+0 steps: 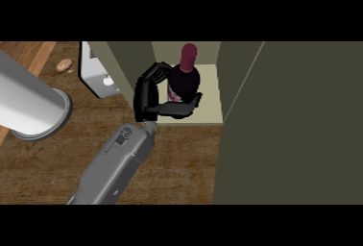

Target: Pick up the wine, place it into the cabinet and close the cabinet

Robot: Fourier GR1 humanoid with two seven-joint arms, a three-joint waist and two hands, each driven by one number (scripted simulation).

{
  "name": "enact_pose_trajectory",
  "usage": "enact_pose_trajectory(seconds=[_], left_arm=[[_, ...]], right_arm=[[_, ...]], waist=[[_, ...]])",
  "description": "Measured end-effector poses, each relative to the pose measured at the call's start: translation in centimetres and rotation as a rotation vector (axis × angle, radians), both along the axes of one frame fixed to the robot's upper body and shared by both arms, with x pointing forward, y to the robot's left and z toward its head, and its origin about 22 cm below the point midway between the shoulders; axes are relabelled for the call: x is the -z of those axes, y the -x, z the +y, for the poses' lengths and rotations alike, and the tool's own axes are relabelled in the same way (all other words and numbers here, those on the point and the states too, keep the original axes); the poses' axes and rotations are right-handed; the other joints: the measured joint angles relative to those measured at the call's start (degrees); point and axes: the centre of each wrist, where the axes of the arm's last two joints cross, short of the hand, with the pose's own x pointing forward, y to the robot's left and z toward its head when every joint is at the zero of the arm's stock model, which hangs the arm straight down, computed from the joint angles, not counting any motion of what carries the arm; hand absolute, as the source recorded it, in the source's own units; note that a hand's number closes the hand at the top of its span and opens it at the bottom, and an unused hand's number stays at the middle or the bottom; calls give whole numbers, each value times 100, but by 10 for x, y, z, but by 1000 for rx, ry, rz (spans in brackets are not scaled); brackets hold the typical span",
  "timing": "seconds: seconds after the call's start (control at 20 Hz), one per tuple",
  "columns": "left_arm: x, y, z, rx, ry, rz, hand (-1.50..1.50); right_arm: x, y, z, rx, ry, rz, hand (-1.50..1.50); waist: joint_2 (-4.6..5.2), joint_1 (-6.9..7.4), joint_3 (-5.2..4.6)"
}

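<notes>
The wine bottle (186, 77) is dark with a maroon neck and stands upright inside the open cabinet (210, 114), on its pale floor. My left hand (150, 103) is shut on the bottle. Its fingers curl round the far left side of the bottle and its thumb crosses the near side low down. The grey forearm runs from the lower edge up to the cabinet's mouth. The cabinet door (297, 125) is swung open and fills the right of the view as a broad dark olive panel. My right hand does not show.
A large pale grey cylinder (28, 101) with a flared base rises at the left. Behind it a small brown object (65, 65) lies on the wooden counter (177, 163). A white and grey item (98, 77) stands by the cabinet's left wall.
</notes>
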Motion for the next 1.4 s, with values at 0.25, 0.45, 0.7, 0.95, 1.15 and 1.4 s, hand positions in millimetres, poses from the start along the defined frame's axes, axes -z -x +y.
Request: enact_pose_trajectory(seconds=[0.25, 0.45, 0.7, 0.95, 1.15, 1.4], left_arm=[[4, -12, 3, 0, 7, 29, 150], [-1, -26, 1, -12, -18, 47, 150], [-3, -39, -2, -40, -43, 48, 150], [-10, -55, 4, -71, -84, 1, 150], [-10, -62, 5, -104, -99, -38, 150], [-9, -68, 4, -119, -98, -53, 150]], right_arm=[[0, 1, 4, -19, -11, 18, -150], [0, -1, 4, -18, -11, 9, -150], [3, -1, 2, -20, -5, 7, -150], [4, 0, 2, -29, -10, 11, -150], [8, 0, 3, -41, -16, 0, -150], [8, -2, 7, -54, -23, 0, -150]], waist=[[1, -17, 0], [7, -29, 0], [19, -74, -1], [26, -94, -3], [34, -108, 0], [48, -147, -1]])
